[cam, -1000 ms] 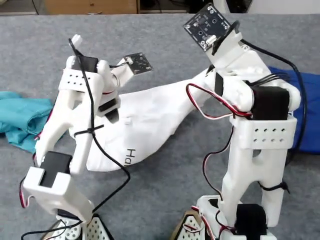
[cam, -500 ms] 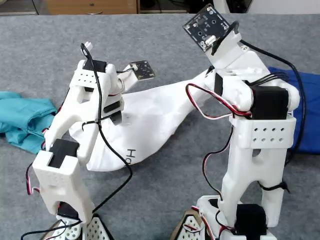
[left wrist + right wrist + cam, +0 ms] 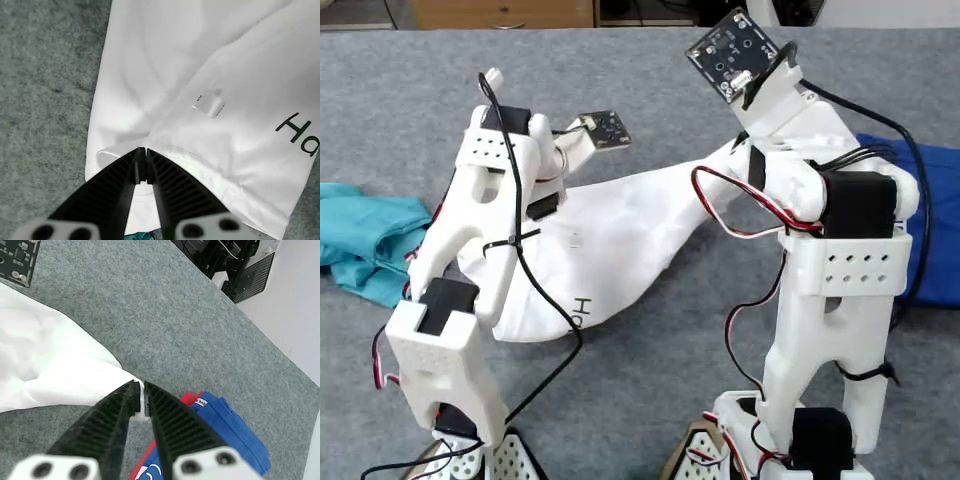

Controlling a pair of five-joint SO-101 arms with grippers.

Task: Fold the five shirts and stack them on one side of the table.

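A white shirt [image 3: 620, 240] with black lettering lies stretched across the middle of the grey table, pulled between both arms. My left gripper [image 3: 145, 159] is shut on a hem fold of the white shirt [image 3: 200, 75], near a small sewn label [image 3: 209, 104]. My right gripper [image 3: 141, 401] is shut on a corner of the white shirt [image 3: 45, 360], lifted off the table. A crumpled teal shirt [image 3: 365, 240] lies at the table's left edge. A blue shirt [image 3: 932, 200] lies at the right edge, and the right wrist view shows red on the blue shirt [image 3: 220, 440].
The grey table [image 3: 650, 90] is bare at the back and at the front between the arm bases. Wooden furniture [image 3: 500, 12] runs along the far edge. Dark equipment [image 3: 235, 260] stands beyond the table. The left arm's camera board [image 3: 17, 257] hangs just beyond the shirt's far edge.
The left arm has shifted slightly toward the far side, and its gripper has closed on the white shirt. The right arm has stayed put.
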